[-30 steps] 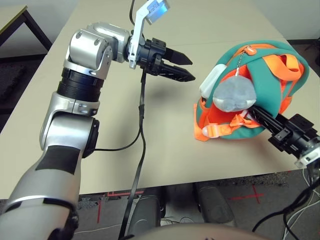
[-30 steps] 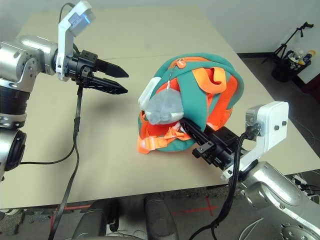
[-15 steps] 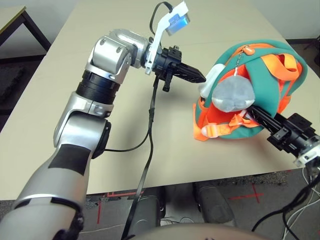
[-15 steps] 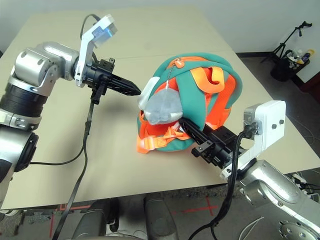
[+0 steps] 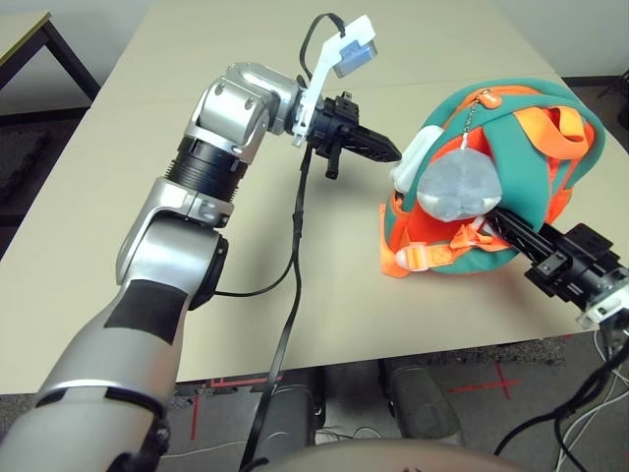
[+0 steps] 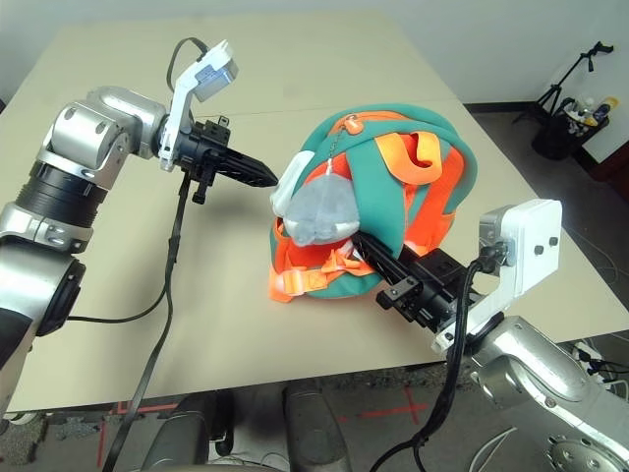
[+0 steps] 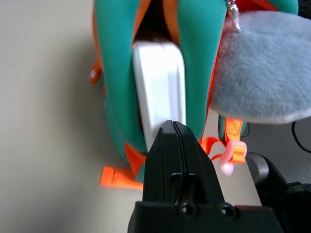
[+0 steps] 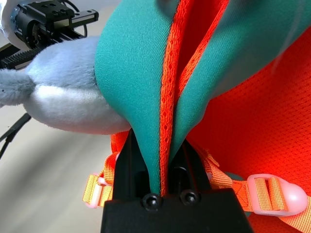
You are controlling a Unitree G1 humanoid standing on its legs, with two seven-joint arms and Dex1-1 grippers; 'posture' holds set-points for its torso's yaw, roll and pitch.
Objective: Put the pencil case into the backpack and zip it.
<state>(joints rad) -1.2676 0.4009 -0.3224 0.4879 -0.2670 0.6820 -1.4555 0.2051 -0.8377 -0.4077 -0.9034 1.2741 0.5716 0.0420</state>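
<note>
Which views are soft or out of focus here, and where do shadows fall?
Left wrist view: the case and backpack are soft, the charm blurred, the shut left gripper sharper. Right wrist view: the strap mesh in the right gripper is crisp, the table behind blurred. Left eye view: sharp, with soft shadows on the table below the left arm and beside the backpack.

pencil case [image 7: 159, 87] half hidden inside backpack [image 7: 112, 73], lettering unseen

Bright, even overhead light; soft shadows lie on the tabletop [image 5: 413, 315] beneath the arm and the backpack [image 5: 511, 187]. Head views are sharp; close wrist views blur slightly.
</note>
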